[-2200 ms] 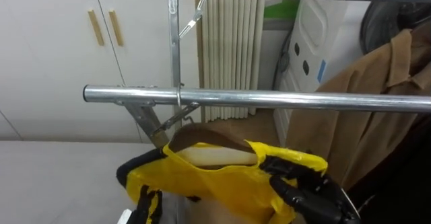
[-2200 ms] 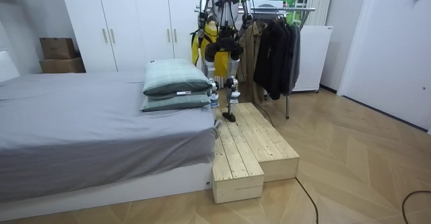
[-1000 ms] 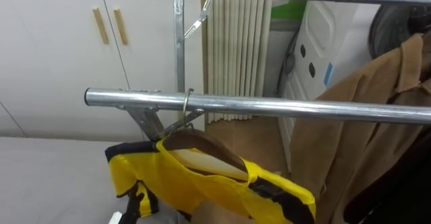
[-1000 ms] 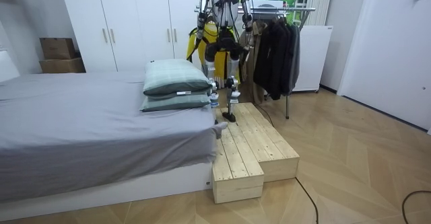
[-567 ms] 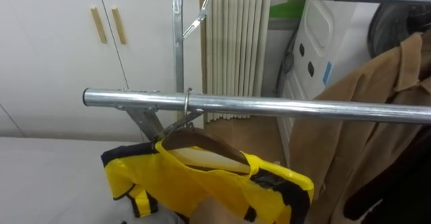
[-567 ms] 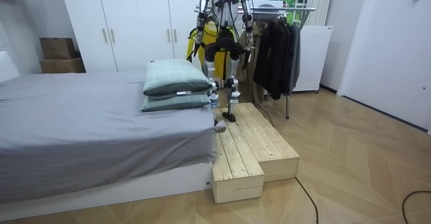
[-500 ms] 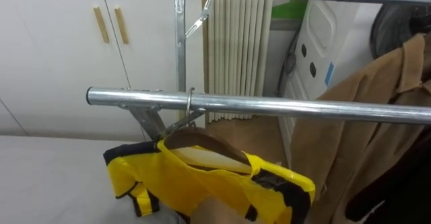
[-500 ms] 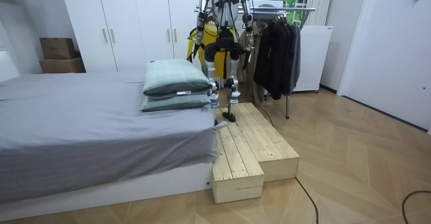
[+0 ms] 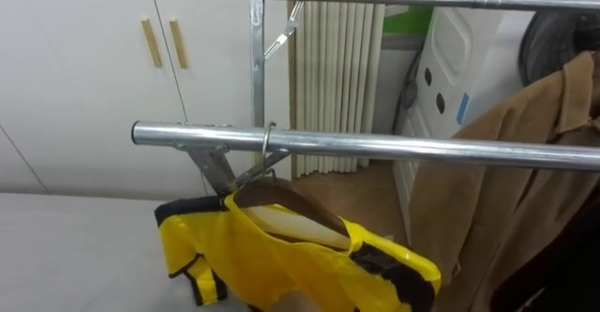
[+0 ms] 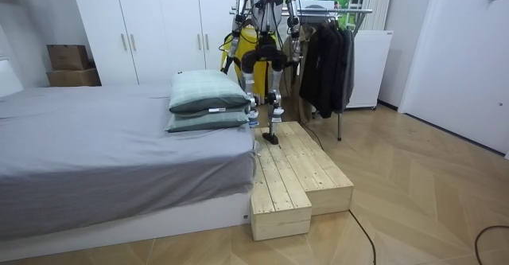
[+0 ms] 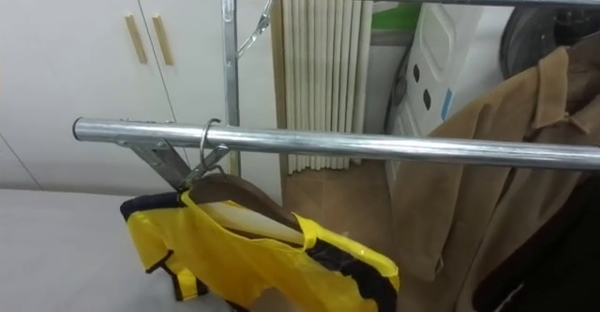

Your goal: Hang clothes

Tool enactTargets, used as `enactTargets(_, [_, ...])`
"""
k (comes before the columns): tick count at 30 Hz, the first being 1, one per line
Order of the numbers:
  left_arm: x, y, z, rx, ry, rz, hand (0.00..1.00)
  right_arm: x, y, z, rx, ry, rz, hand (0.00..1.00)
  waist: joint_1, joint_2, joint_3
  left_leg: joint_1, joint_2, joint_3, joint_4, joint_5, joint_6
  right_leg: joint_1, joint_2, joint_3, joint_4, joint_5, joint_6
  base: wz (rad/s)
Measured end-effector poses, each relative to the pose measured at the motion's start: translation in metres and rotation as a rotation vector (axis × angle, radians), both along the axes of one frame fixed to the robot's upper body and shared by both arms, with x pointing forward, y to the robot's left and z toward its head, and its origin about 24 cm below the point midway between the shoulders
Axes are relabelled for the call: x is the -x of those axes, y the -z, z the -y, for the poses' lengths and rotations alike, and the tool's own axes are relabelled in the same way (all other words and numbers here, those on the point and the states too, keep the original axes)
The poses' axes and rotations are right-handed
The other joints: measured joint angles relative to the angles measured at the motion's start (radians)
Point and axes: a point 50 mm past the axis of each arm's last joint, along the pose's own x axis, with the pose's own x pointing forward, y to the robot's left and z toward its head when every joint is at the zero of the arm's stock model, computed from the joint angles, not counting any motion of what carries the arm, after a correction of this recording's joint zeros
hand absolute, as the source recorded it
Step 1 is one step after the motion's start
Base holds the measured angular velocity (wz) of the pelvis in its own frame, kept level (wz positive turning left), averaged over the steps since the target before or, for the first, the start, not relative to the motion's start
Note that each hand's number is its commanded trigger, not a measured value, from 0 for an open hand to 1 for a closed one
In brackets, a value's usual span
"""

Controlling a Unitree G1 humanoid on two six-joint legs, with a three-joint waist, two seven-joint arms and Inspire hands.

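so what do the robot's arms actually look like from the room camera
In the room view the left arm and right arm look slim and pale grey to white, with some darker sections. Finer detail, such as cables or markings, is too small to tell.

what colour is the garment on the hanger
Yellow with black trim; the garment shows best in the left eye view.
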Motion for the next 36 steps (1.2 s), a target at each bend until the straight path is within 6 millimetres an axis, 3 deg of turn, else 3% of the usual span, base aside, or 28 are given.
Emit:
enactTargets(5, [0.007, 0.003, -0.003, 0.010, -0.032, -0.021, 0.00, 0.002, 0.000, 0.000, 0.014, 0.008, -0.012, 0.00, 0.000, -0.001, -0.0008, 0.003, -0.001, 0.001, 0.000, 0.000, 0.000, 0.000, 0.000, 0.000, 0.002, -0.003, -0.001, 0.00])
enactTargets(12, [0.016, 0.007, -0.004, 0.054, -0.139, -0.038, 0.00, 0.007, 0.001, -0.002, 0.019, 0.022, -0.027, 0.00, 0.001, 0.008, -0.0145, 0.006, 0.000, -0.002, 0.000, 0.000, 0.000, 0.006, 0.000, 0.001, 0.005, -0.002, -0.002, 0.00])
enactTargets(22, [0.018, 0.008, -0.007, 0.117, -0.186, -0.045, 0.00, 0.009, 0.002, -0.002, -0.009, 0.031, -0.044, 0.00, 0.012, 0.003, -0.0127, 0.019, 0.000, -0.026, 0.000, 0.000, 0.000, 0.027, 0.000, -0.005, -0.013, -0.005, -0.006, 0.02])
enactTargets(27, [0.014, 0.007, -0.008, 0.140, -0.190, -0.035, 0.00, 0.009, 0.002, -0.002, -0.009, 0.027, -0.046, 0.00, 0.025, -0.007, -0.0159, 0.005, 0.001, -0.030, 0.001, 0.000, 0.000, 0.021, -0.003, -0.020, -0.011, -0.005, -0.006, 0.08])
enactTargets(36, [0.016, 0.008, -0.010, 0.167, -0.215, -0.038, 0.00, 0.004, 0.002, -0.003, 0.000, -0.023, -0.045, 0.00, 0.031, -0.012, -0.0120, 0.001, 0.001, -0.049, 0.001, 0.000, 0.000, 0.020, -0.003, -0.029, -0.012, -0.012, -0.012, 0.03])
